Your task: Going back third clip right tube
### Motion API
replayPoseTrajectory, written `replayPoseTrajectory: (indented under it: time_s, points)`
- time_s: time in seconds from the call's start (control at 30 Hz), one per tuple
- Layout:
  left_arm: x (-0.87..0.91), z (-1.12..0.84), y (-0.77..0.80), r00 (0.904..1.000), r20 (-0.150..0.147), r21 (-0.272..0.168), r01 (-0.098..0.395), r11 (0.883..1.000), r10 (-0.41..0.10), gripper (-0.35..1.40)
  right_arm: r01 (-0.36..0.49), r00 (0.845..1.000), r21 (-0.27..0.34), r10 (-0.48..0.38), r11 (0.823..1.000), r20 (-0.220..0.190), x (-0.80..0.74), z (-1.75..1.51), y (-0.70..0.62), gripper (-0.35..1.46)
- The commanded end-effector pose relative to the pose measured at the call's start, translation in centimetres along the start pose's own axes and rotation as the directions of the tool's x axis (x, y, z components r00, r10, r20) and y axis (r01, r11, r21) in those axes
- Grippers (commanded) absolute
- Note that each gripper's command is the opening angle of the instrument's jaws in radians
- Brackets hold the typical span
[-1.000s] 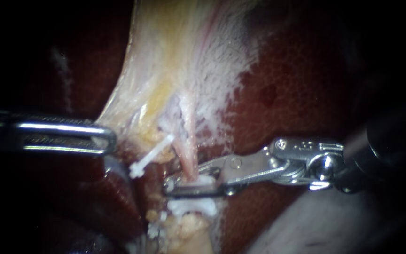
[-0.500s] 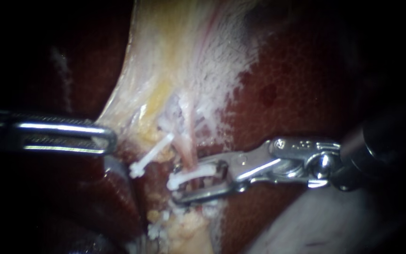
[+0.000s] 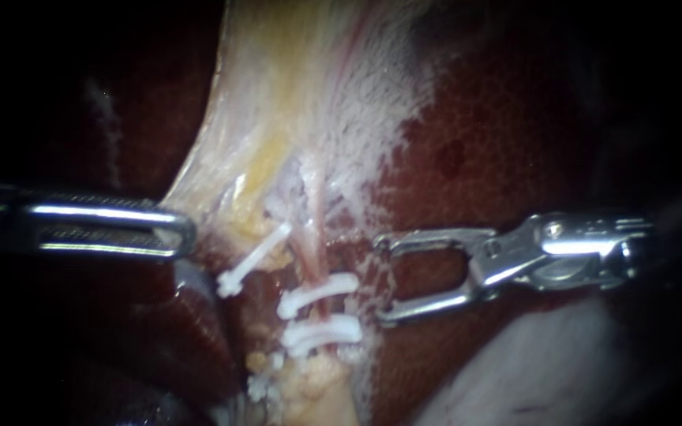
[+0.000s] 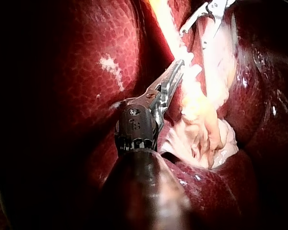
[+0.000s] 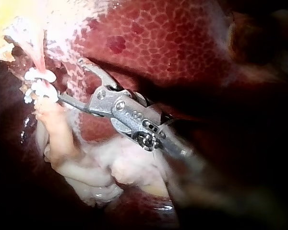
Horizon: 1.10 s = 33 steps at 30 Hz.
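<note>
**Third clip (image 3: 317, 290) seated on right tube (image 3: 315, 252); jaws clear**

Clip lies crosswise on the tube, w/ lower clips (image 3: 321, 333) just beneath. Jaws of right instrument (image 3: 379, 280) are released and empty, just beside the tube, over liver (image 3: 499, 142). Jaws of left instrument (image 3: 183, 229) are clenched on gallbladder (image 3: 278, 95) edge, on the tube's opposite side. Risk: a jaw tip snags a clip or scrapes liver if the path drifts tubeward. Open room lies away from the tube, along the shaft.

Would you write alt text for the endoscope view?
My right instrument, jaws open and empty, sits right of a pink tube bearing three white clips. My left instrument grips pale tissue at left; dark red liver lies behind.
</note>
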Motion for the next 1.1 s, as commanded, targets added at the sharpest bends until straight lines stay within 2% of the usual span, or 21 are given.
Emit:
replayPoseTrajectory:
  time_s: [0.03,0.2,0.37,0.57,0.7,0.83,1.1]
  points:
    - [0.00,0.00,0.01,1.0000,0.001,0.000,0.000,1.000,0.000,-0.35,0.007,1.000,-0.004,-0.007,1.000,0.000,0.02,-0.03,-0.01,0.59]
    - [0.02,0.00,0.07,1.0000,0.001,-0.002,0.000,1.000,0.000,-0.35,0.011,1.000,-0.012,-0.011,1.000,0.000,0.05,-0.14,-0.06,0.59]
    - [0.06,-0.01,0.21,1.0000,0.004,-0.010,-0.002,1.000,0.002,-0.35,0.018,1.000,-0.011,-0.018,1.000,0.000,0.03,-0.16,-0.08,0.59]
    - [0.18,0.01,0.41,0.9999,0.008,-0.015,-0.013,1.000,0.013,-0.35,0.019,1.000,-0.009,-0.019,1.000,0.000,0.03,-0.18,-0.10,0.59]
    - [0.28,0.08,0.49,1.0000,-0.001,-0.022,-0.008,1.000,0.008,-0.35,0.019,1.000,-0.009,-0.019,1.000,0.000,0.03,-0.20,-0.12,0.60]
    - [0.41,0.20,0.49,1.0000,-0.008,-0.038,-0.004,0.999,0.003,-0.35,0.020,1.000,-0.008,-0.020,1.000,0.000,0.03,-0.20,-0.13,0.60]
    - [0.51,0.35,0.39,0.9998,-0.020,-0.023,0.002,1.000,-0.002,-0.35,0.020,1.000,-0.008,-0.020,1.000,0.000,0.03,-0.20,-0.15,0.60]
